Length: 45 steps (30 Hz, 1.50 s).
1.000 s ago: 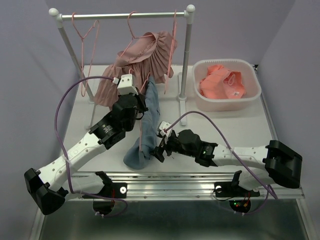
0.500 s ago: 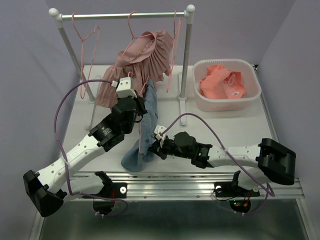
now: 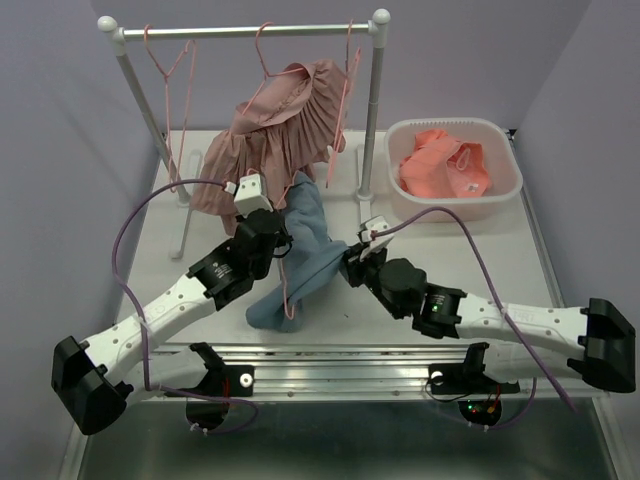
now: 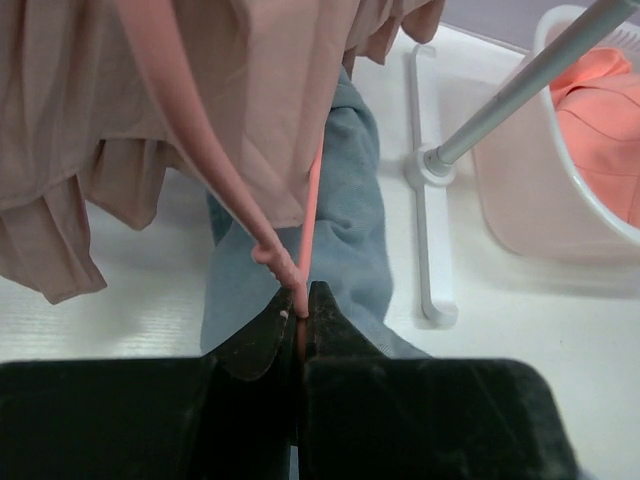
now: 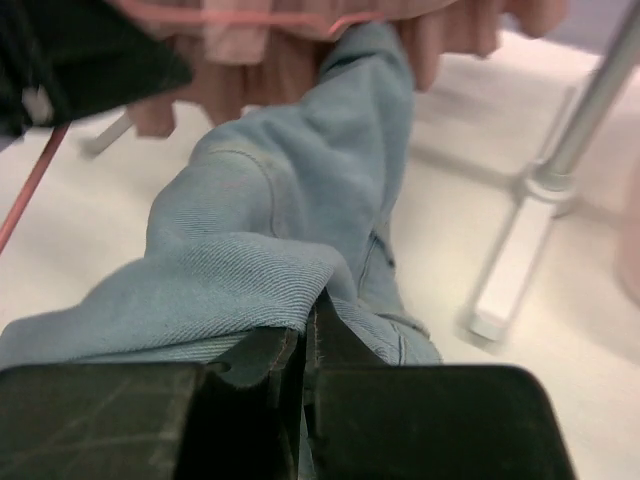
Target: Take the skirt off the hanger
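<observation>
The left hand (image 4: 298,315) has its jaws pressed together on the thin pink hanger (image 4: 309,235), gripping it at the point where the wire meets a thicker pink arm. The blue denim skirt (image 3: 310,255) hangs from that hanger in the middle of the surface (image 3: 480,260), its upper end just below a dusty-pink pleated garment (image 3: 280,120) on the rack (image 3: 250,30), its lower end bunched on the surface near the front edge. The right hand (image 5: 303,335) is clamped on a folded edge of the denim, on the skirt's right side, with the fabric stretched away from it toward the hanger. A white tub (image 3: 455,125) holding coral clothing stands at the far right, well apart from both hands.
</observation>
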Available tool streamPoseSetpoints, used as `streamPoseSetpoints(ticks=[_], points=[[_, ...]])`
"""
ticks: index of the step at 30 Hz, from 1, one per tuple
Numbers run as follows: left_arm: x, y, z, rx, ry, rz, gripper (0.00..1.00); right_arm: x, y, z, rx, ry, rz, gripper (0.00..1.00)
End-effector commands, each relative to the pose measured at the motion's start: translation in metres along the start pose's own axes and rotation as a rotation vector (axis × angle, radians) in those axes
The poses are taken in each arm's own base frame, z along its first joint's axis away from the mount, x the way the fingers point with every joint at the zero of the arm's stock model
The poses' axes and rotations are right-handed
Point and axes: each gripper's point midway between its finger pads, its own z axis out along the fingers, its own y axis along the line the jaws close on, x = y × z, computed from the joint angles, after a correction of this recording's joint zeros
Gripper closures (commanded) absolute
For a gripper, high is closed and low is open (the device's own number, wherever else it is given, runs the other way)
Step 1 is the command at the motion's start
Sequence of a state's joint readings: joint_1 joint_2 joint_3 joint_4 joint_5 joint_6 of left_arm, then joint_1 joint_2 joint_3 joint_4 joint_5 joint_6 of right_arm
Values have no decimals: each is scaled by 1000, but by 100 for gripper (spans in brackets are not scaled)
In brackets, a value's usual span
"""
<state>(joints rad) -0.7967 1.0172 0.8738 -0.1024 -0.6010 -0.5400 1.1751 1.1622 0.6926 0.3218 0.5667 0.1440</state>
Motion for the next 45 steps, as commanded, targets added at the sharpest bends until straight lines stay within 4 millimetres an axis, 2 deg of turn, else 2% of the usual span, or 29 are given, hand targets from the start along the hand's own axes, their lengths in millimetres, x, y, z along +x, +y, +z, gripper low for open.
streamPoseSetpoints(ticks=[1, 2, 5, 6, 9, 10, 15, 19, 21, 24, 25, 27, 29, 30, 31, 34, 35, 37, 38, 41, 45], points=[[13, 16, 1, -51, 10, -14, 100, -78, -51, -24, 275, -189, 129, 99], [20, 20, 3, -63, 21, -12, 100, -97, -56, -32, 286, -226, 149, 99], [33, 28, 5, -84, 46, 1, 100, -118, -71, -44, 362, -255, 158, 99], [37, 32, 5, -98, 55, 2, 100, -131, -83, -53, 424, -274, 167, 99], [45, 39, 6, -118, 73, 7, 100, -144, -106, -71, 553, -287, 155, 99], [47, 40, 6, -120, 77, 6, 100, -153, -119, -83, 621, -304, 176, 99], [52, 49, 6, -143, 87, 5, 100, -183, -140, -110, 721, -321, 158, 99], [53, 53, 6, -152, 91, 5, 100, -206, -154, -113, 773, -334, 129, 99], [54, 57, 7, -164, 90, 7, 100, -224, -177, -120, 867, -363, 152, 99], [55, 58, 8, -163, 94, 6, 100, -244, -204, -119, 910, -418, 141, 99], [55, 58, 9, -162, 95, 8, 100, -255, -204, -117, 903, -428, 127, 99], [54, 59, 9, -164, 94, 10, 100, -266, -207, -113, 945, -413, 99, 99], [53, 62, 9, -171, 90, 15, 100, -290, -204, -102, 924, -439, 86, 99], [52, 61, 9, -170, 88, 16, 100, -299, -207, -100, 927, -449, 76, 99], [52, 62, 9, -170, 87, 16, 100, -317, -207, -99, 929, -474, 82, 99], [51, 61, 8, -161, 85, 11, 100, -345, -214, -98, 933, -523, 71, 99], [48, 60, 8, -153, 76, 8, 100, -359, -223, -100, 959, -550, 74, 99], [48, 59, 7, -139, 75, 9, 100, -372, -231, -99, 987, -562, 48, 99], [47, 57, 7, -128, 73, 8, 100, -385, -241, -98, 1014, -582, 34, 99], [45, 55, 7, -117, 69, 7, 100, -402, -253, -91, 1041, -612, 16, 99], [48, 50, 7, -88, 75, 12, 100, -436, -285, -82, 1111, -682, -19, 99]])
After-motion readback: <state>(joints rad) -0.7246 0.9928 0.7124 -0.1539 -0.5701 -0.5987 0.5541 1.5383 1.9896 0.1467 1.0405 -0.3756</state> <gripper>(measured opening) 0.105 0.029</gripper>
